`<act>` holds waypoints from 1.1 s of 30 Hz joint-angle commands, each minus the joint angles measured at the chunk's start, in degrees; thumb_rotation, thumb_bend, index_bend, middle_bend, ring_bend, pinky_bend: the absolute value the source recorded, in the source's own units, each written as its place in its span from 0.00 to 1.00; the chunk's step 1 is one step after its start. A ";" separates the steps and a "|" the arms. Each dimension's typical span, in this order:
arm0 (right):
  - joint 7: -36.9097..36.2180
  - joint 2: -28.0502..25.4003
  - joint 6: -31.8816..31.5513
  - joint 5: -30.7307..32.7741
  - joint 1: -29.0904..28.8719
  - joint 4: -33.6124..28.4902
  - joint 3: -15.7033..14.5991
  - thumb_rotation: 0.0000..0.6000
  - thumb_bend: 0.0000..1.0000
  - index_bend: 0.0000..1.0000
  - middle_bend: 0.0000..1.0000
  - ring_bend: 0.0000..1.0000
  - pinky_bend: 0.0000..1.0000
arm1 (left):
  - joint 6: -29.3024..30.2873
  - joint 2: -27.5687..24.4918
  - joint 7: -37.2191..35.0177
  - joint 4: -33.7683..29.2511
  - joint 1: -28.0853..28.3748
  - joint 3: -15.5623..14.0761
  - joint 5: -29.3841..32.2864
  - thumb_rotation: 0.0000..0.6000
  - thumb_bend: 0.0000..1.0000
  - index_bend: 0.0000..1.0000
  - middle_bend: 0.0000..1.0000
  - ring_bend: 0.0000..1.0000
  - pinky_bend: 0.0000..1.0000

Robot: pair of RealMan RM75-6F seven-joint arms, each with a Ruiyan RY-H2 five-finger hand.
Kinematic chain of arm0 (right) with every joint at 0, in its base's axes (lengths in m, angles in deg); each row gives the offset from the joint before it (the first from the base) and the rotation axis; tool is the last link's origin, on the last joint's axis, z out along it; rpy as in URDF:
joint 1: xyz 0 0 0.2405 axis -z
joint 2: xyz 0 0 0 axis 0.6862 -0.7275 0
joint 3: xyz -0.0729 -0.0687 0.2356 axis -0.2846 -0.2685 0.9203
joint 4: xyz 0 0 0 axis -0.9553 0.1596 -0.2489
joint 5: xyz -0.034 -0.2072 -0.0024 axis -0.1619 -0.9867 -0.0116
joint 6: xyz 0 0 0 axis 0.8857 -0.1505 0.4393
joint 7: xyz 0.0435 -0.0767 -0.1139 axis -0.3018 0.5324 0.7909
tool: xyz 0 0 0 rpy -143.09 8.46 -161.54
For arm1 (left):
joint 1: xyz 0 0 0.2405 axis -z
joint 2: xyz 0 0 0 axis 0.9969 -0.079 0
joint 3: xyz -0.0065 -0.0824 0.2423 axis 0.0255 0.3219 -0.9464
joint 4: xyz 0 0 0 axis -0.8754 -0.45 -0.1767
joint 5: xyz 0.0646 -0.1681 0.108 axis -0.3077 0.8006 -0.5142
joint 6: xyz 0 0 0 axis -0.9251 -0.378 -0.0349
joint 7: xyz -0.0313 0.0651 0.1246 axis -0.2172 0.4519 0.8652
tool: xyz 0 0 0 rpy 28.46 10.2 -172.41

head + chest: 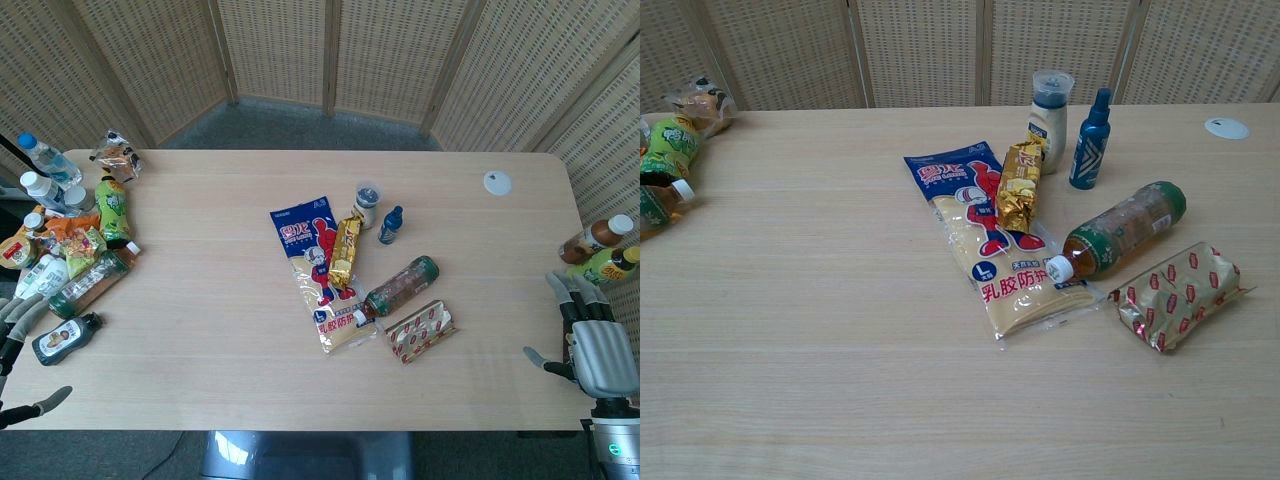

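Both hands idle at near table (200, 380) edges, fingers spread, grasping nothing: left hand (18, 330) beside dark bottle (66, 338) in left clutter; right hand (592, 340) near two bottles (600, 250). Glove pack (318, 270) lies flat at centre, well apart from either.

Both robot hands hover at the frame's lower corners, left hand (22, 330) and right hand (592, 335) empty, fingers spread.

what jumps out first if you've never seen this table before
In mid-table a long blue and cream glove packet with red lettering lies flat, a crinkled gold foil snack pack overlapping its right edge. Right of them a clear tea bottle with a green label lies on its side beside a gold wrapper with red marks. Each open robot hand, left and right, sits at a table end.
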 commanded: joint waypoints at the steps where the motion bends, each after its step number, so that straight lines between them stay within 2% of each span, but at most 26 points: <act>1: -0.06 0.02 0.18 0.20 -0.03 0.07 0.01 1.00 0.00 0.00 0.00 0.00 0.00 | -0.16 0.01 -0.05 -0.03 0.15 0.12 0.10 1.00 0.00 0.00 0.00 0.00 0.00; 9: -2.36 0.65 1.53 0.82 -0.98 0.74 0.58 1.00 0.00 0.00 0.00 0.00 0.00 | -0.67 0.34 0.63 -0.22 0.37 0.32 0.33 1.00 0.00 0.00 0.00 0.00 0.00; 18: -7.84 5.78 9.87 3.39 -7.09 5.71 2.92 1.00 0.00 0.00 0.00 0.00 0.00 | -1.01 1.07 1.30 -0.20 0.74 0.94 1.05 1.00 0.00 0.00 0.00 0.00 0.00; 21: -11.91 8.17 13.82 4.13 -10.40 8.24 4.30 1.00 0.00 0.00 0.00 0.00 0.00 | -1.52 1.63 2.34 -0.18 0.96 1.16 1.33 1.00 0.00 0.00 0.00 0.00 0.00; 27: -20.09 14.71 20.42 7.49 -17.42 17.19 8.71 1.00 0.00 0.00 0.00 0.00 0.00 | -3.61 2.36 3.14 -0.09 1.95 1.99 4.16 1.00 0.00 0.00 0.00 0.00 0.00; 33: -23.51 20.46 27.15 11.49 -23.35 24.83 11.41 1.00 0.00 0.00 0.00 0.00 0.00 | -4.67 2.96 3.52 -0.18 2.56 2.70 6.12 1.00 0.00 0.00 0.00 0.00 0.00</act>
